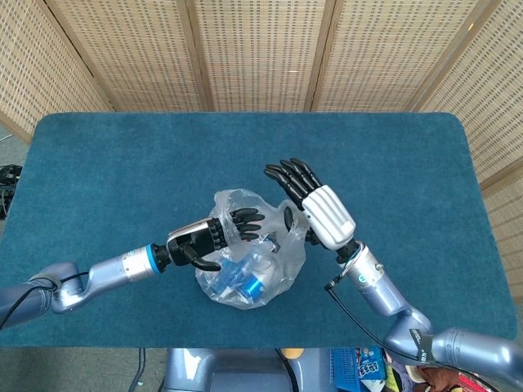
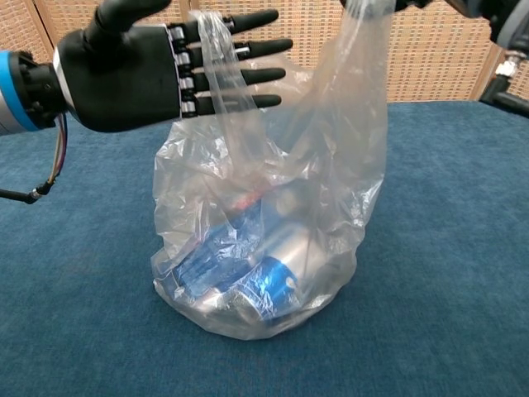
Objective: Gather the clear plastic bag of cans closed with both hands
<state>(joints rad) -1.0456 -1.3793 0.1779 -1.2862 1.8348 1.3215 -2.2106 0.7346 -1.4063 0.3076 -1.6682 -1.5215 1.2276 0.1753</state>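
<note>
Overhead, your open left hand [image 1: 214, 238] has one bag [image 1: 249, 261] edge across its fingers mid-table; your right hand [image 1: 315, 208] holds the bag's upper film. Chest-level, cans [image 2: 248, 273] weigh down limp, slippery film, so grasp the upper edges.

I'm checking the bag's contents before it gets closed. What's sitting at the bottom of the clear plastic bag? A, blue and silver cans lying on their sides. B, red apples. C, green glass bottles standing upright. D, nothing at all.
A: through the clear plastic bag, the blue and silver cans lie on their sides at the bottom, on the blue table.
</note>
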